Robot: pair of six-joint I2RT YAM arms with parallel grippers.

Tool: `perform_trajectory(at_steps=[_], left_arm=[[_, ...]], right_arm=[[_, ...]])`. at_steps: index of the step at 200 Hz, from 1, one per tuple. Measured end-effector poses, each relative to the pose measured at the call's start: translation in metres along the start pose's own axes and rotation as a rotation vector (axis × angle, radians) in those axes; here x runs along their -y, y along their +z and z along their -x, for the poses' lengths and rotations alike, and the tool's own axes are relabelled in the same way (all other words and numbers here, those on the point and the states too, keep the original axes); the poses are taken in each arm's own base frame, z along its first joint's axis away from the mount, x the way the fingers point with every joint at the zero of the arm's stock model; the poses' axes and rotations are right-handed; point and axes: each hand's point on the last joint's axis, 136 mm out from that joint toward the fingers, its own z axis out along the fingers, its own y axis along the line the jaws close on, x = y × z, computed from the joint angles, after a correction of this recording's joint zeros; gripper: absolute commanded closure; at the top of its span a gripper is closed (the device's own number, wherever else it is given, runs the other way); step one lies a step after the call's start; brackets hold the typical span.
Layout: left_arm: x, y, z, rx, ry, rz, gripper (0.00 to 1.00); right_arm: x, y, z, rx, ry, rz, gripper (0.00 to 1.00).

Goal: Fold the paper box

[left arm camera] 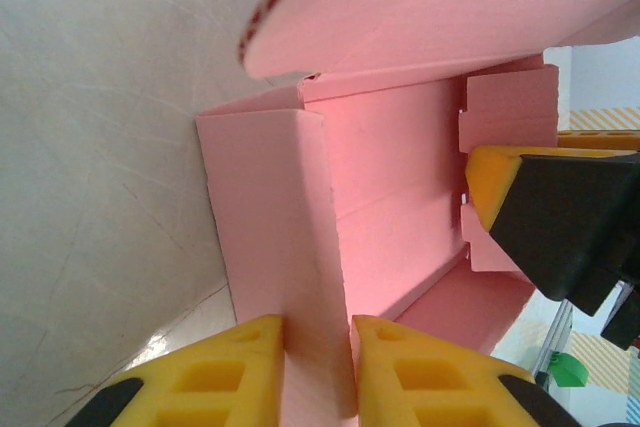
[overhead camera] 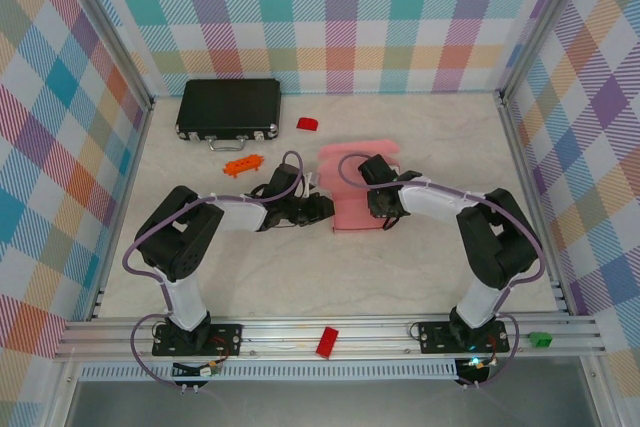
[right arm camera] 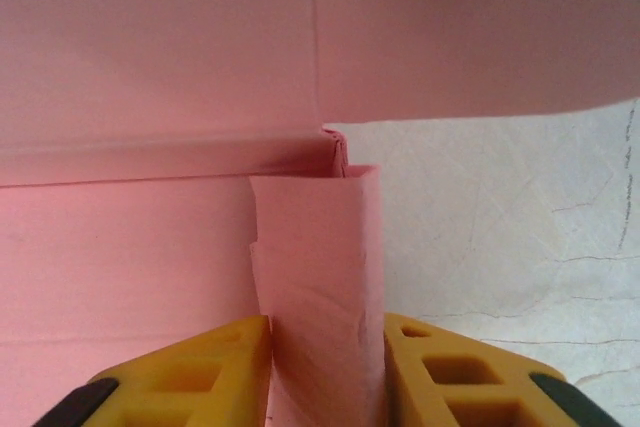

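Mid-table (overhead camera: 400,267), between the two arms, you've got the paper box (overhead camera: 352,215) half formed: base flat, side walls turned up, big lid flap loose at the far side. The left gripper (left arm camera: 318,332) is pinching the folded-over left wall, one yellow finger pressed on each face. The right gripper (right arm camera: 325,332) brackets the doubled right wall. The card fills the gap between its fingers, but you can't tell if they're squeezing or only touching. Risks as I judge them: that right wall looks puffed and lightly creased, not locked, so if the grip there is slack it will likely spring back open. If either arm pulls sideways while the other holds, thin card like this can buckle or tear at the corner. The slotted tabs near the right finger look unseated, so the wall could pop out.
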Motion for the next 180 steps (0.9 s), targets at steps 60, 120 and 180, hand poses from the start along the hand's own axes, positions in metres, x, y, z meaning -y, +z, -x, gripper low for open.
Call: perform_trajectory(at_steps=[60, 120, 180], left_arm=[[0.0, 0.0, 0.0, 0.0, 0.0, 0.0, 0.77], [0.0001, 0.0, 0.0001, 0.0, 0.0, 0.0, 0.78], [0.0008, 0.0001, -0.0002, -0.003, 0.0, -0.003, 0.8]], right_arm=[[0.0066, -0.0014, 0.0026, 0.002, 0.022, -0.033, 0.69], [0.0057, -0.0002, 0.0039, 0.0, 0.022, -0.035, 0.72], [0.0053, 0.006, 0.0061, -0.007, 0.023, -0.053, 0.83]])
